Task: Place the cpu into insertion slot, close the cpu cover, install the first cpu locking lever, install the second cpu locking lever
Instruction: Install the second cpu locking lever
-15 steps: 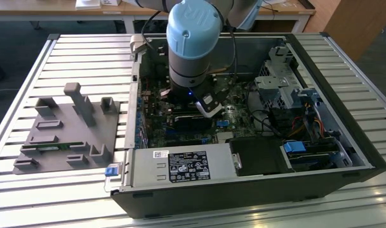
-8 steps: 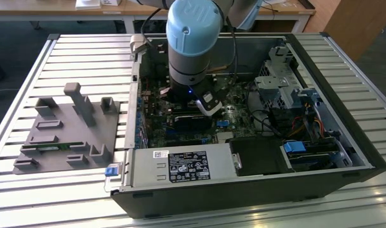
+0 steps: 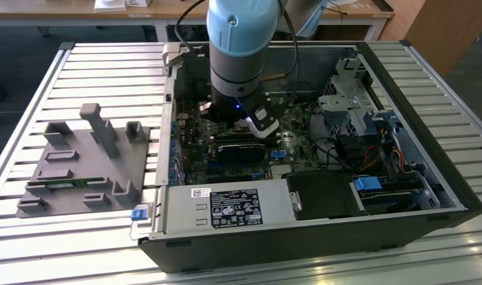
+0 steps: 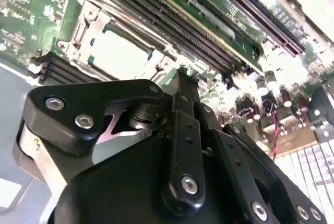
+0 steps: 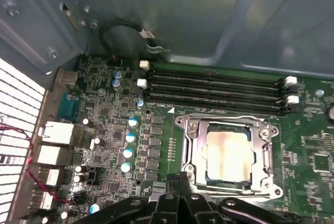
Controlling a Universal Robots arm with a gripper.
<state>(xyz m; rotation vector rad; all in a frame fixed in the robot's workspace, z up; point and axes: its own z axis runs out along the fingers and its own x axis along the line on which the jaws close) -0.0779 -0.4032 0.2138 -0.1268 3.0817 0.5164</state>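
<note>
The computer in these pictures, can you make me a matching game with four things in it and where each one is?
Things:
1. cpu
2. cpu cover
3. gripper
4. memory slots

Places or states:
A. closed, at the socket's edge
B. long, black, beside the socket
C. shut down, framing the chip
D. silvery, seated in the socket

Pairs: 1-D, 2-C, 3-A, 4-B

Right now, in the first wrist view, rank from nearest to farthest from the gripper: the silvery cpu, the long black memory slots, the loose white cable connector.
1. Silvery cpu, beside the gripper.
2. Long black memory slots, beyond the socket.
3. Loose white cable connector, against the case wall.
</note>
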